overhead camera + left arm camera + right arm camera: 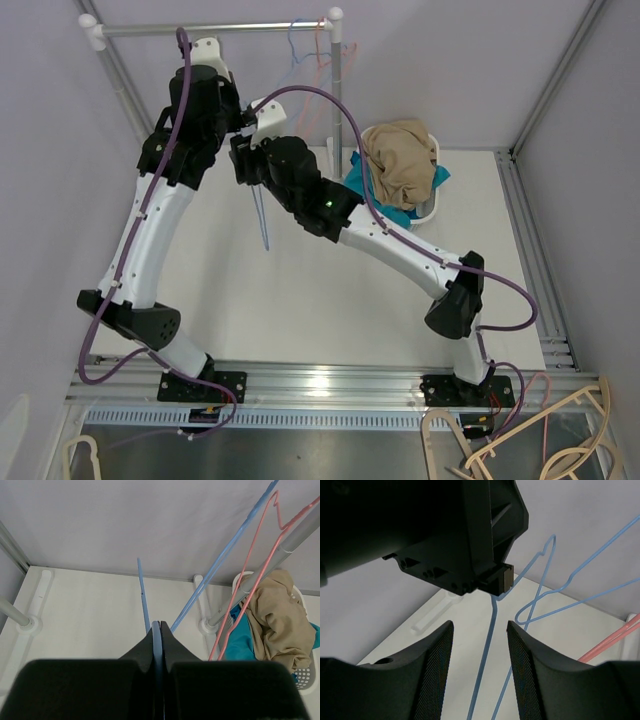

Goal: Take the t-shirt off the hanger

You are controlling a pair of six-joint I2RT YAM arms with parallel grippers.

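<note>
A tan t-shirt lies crumpled in a white basket at the back right, off any hanger; it also shows in the left wrist view. My left gripper is shut on the wire of a bare blue hanger and holds it up near the rack. The hanger dangles below it with no cloth on it. My right gripper is open just under the left one, its two fingers either side of the hanger's wire without touching it.
A white clothes rail with its post stands at the back, with a bare blue hanger and a pink hanger on it. Teal cloth lies in the basket under the shirt. Wooden hangers lie at the front right.
</note>
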